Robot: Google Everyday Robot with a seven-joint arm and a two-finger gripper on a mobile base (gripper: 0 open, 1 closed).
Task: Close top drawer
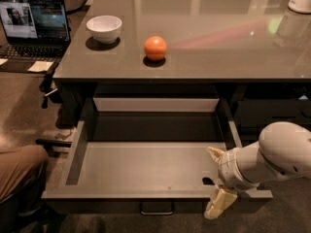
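The top drawer (155, 194) stands pulled far out from under the desk. It is wide, shallow and dark grey, with a lighter grey empty floor (146, 166) and a small metal loop handle (156, 208) centred on its front. My gripper (215, 180) is at the right end of the drawer's front wall. One tan finger (214, 153) is inside the drawer and the other finger (218, 204) is outside the front, so the front wall lies between the open jaws. My white arm (272, 159) comes in from the right.
On the glossy desk top (218, 47) sit an orange ball (155, 48) and a white bowl (104, 28). A laptop (31, 25) stands at the left. A person's knee (17, 171) is at the lower left, beside the drawer. Narrower dark drawers (272, 113) are at the right.
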